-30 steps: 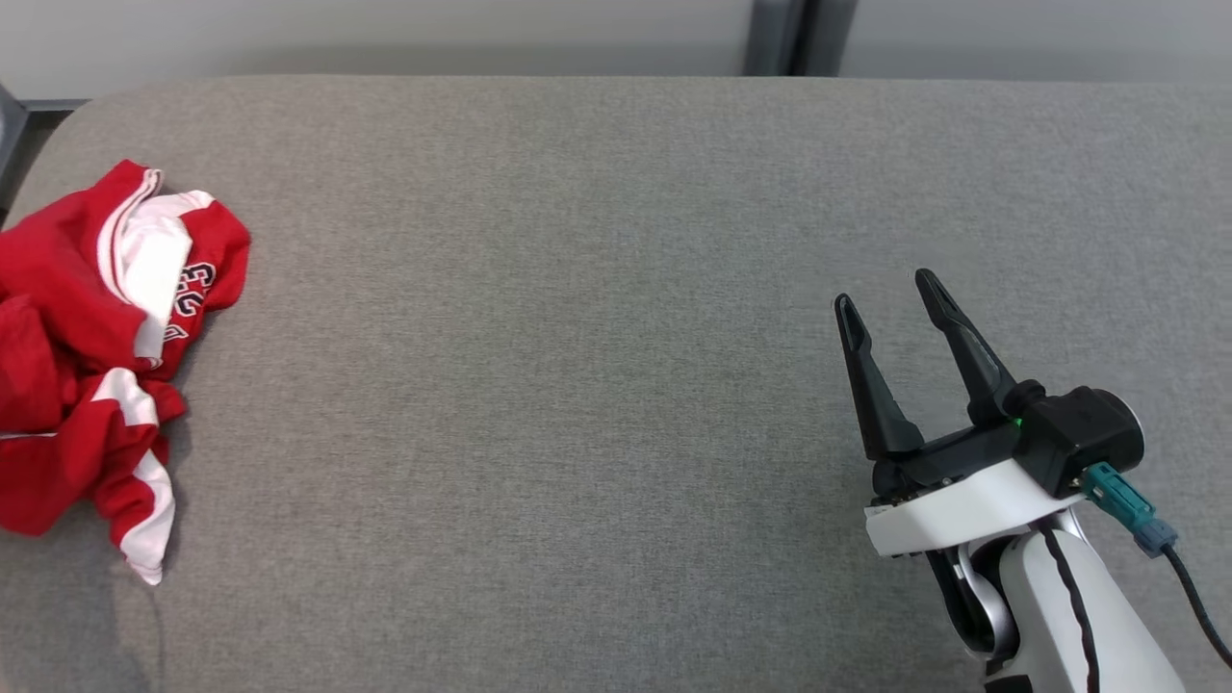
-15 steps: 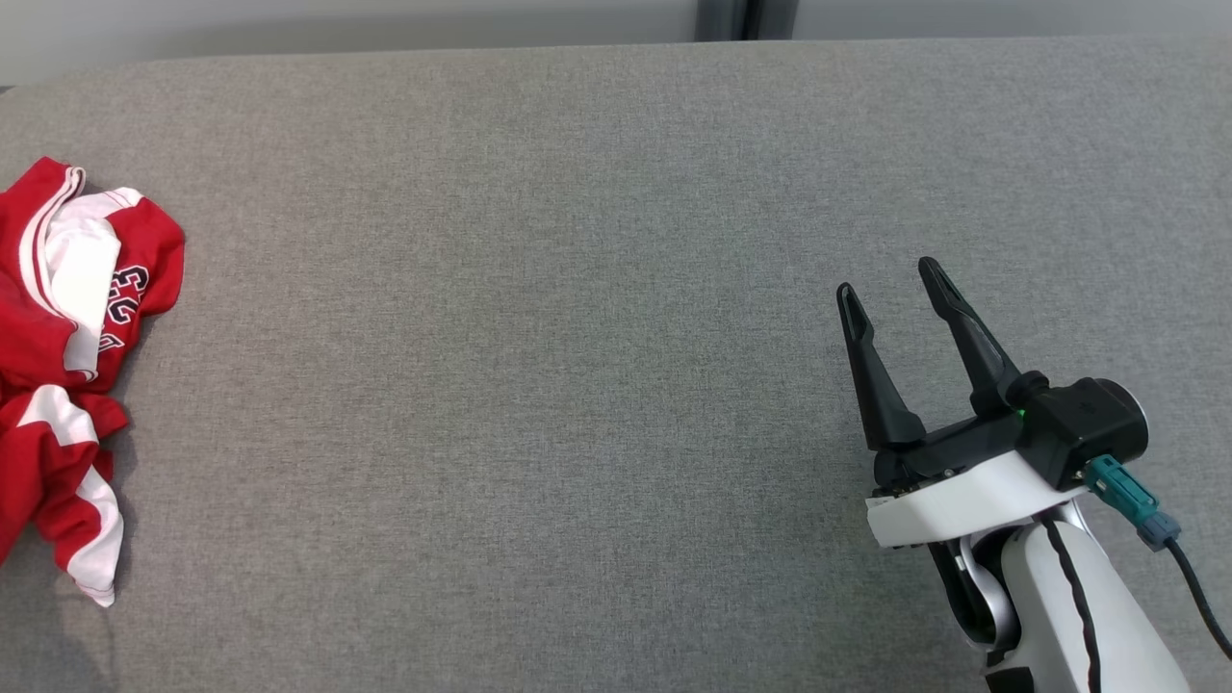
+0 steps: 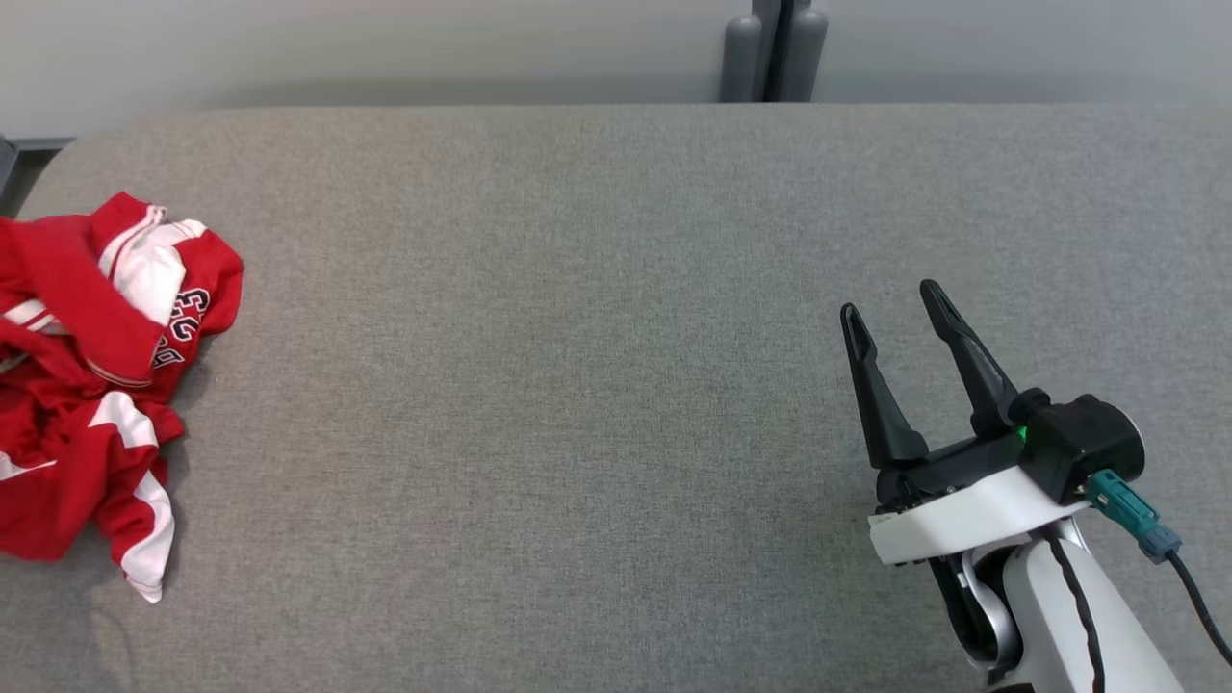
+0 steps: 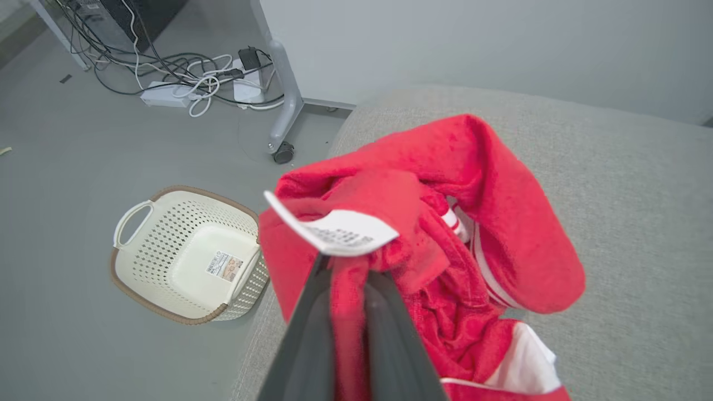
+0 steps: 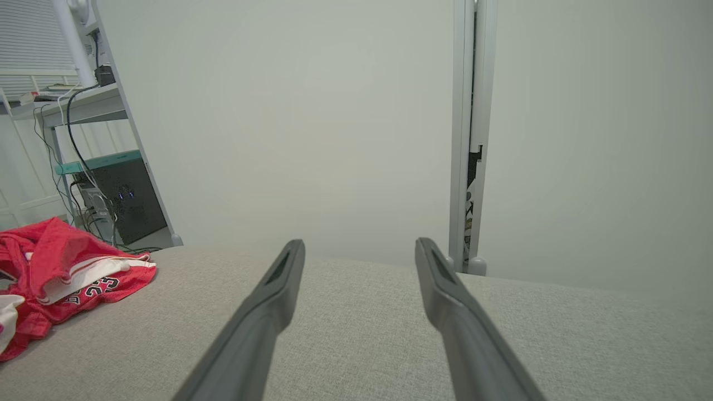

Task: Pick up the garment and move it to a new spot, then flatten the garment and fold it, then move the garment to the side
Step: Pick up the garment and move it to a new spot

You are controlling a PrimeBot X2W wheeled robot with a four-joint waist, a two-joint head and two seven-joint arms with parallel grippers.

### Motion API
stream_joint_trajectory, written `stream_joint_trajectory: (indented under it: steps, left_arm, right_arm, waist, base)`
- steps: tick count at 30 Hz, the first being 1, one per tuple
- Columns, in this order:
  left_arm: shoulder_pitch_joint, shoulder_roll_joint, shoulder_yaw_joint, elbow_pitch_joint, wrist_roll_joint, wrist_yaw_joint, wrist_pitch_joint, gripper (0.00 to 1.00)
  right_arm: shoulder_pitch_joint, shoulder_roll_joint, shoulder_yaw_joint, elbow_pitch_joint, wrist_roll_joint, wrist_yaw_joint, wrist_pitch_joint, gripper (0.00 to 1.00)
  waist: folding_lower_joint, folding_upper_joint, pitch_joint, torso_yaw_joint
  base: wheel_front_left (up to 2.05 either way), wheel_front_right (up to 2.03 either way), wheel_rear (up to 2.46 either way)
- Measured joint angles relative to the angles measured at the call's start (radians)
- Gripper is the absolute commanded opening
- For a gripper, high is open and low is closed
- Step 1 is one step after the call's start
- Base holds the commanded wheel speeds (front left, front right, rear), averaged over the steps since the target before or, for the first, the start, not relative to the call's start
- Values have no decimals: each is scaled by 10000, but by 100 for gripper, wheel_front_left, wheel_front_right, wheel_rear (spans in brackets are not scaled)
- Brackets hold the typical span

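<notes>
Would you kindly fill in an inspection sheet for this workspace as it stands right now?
Surface: grey fabric-covered tabletop, smooth, with a rounded far-left corner.
Job's things: red and white jersey, crumpled at the left end, not flattened; its white care label sticks up.
Clutter: nothing seen.
Grippers: left gripper shut on a fold of the jersey; right gripper open, holding nothing, over bare tabletop.
Cables: tangled black and white cables on the floor; black cable with teal plug at the right wrist.
Surroundings: cream perforated plastic basket on the floor beside the table's left end; pale wall; grey post.
</notes>
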Motion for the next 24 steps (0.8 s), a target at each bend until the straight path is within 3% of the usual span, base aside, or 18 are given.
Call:
stream_joint_trajectory:
  steps: [11,20,24]
  left_arm:
    - [-399,324,-1394,-3099,-675,-29,117,0]
    - [-515,318,-2568,-5850,-738,-29,769,0]
    - [-648,-75,-3152,-7049,-859,-31,1151,0]
  right_arm:
    - [422,0,59,132,462,0,0,100]
    - [626,2,-73,173,729,2,0,100]
    - [673,0,-161,151,819,0,0,100]
  waist:
    - [0,0,-1018,-28]
    - [0,0,-1577,-757]
    - [0,0,-1750,-1140]
  base:
    - [0,0,0]
    - [0,0,0]
    - [0,0,0]
